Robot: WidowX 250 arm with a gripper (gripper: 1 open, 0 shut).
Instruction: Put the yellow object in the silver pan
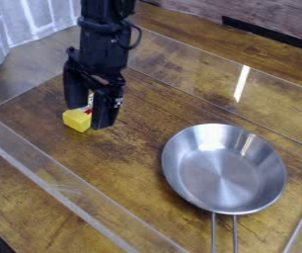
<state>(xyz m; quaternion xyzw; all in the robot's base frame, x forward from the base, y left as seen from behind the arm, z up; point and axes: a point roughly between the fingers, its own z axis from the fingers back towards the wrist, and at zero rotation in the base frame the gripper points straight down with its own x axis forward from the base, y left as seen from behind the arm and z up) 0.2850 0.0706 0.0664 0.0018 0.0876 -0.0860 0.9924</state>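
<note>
Jaws (pixel 91 106) standing wide, straddling the yellow object (pixel 76 120). Off-centre closing is risking nudging it away from the silver pan (pixel 225 169).

I see a dark brown glossy wooden table (pixel 181 94) with glare streaks. Directly under my black pincer (pixel 91 107) lies the small yellow rectangular block (pixel 76 120), flat on the wood. The round shiny silver metal pan (pixel 224 169) sits well apart, lower right of it.
</note>
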